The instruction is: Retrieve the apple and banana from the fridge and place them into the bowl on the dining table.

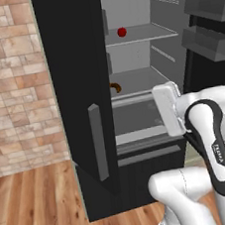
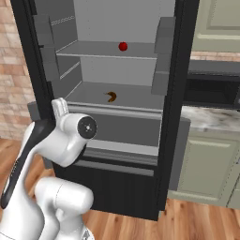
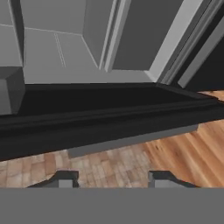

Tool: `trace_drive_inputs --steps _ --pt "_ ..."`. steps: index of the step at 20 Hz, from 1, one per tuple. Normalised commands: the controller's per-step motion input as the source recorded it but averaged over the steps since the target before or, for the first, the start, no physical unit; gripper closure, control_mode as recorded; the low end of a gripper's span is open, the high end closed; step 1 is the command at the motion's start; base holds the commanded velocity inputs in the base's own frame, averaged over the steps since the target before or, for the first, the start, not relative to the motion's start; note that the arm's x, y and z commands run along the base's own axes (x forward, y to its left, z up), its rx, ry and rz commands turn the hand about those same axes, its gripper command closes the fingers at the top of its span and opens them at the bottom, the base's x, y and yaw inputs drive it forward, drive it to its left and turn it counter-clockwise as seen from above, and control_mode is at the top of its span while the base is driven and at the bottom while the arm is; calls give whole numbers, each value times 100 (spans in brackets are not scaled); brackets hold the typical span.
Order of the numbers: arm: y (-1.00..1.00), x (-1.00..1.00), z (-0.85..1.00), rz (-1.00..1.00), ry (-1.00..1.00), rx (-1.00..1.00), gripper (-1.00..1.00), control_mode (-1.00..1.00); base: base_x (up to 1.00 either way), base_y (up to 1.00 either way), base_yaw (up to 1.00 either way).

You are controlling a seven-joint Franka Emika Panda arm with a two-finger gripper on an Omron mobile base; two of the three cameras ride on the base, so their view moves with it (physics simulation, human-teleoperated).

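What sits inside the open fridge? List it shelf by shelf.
Inside the fridge, the apple sits on the upper shelf and the banana on the shelf below. The closed bottom drawer hides whatever it holds.

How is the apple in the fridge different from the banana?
The apple is round and bright red; the banana is curved and orange-brown with darker ends. The apple sits on the higher shelf, while the banana lies one shelf below it. The apple looks compact like a ball; the banana is longer and thin. Both are small fruits resting inside the open fridge, untouched, each alone on its pale grey shelf.
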Motion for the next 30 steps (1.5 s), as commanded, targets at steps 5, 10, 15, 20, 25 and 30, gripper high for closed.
trace_drive_inputs --steps 5,10,15,20,25,30 --pt "0 43 -16 1 -4 3 -100 -100 0 0 0" --pt "19 56 -36 6 -4 0 -100 -100 0 0 0" --pt "33 43 -24 7 -7 0 -100 -100 0 0 0" --pt "16 18 0 5 -4 0 -100 -100 0 0 0" --pt "27 27 0 4 -1 0 -100 -100 0 0 0" --pt "45 52 -3 5 0 0 -100 -100 0 0 0"
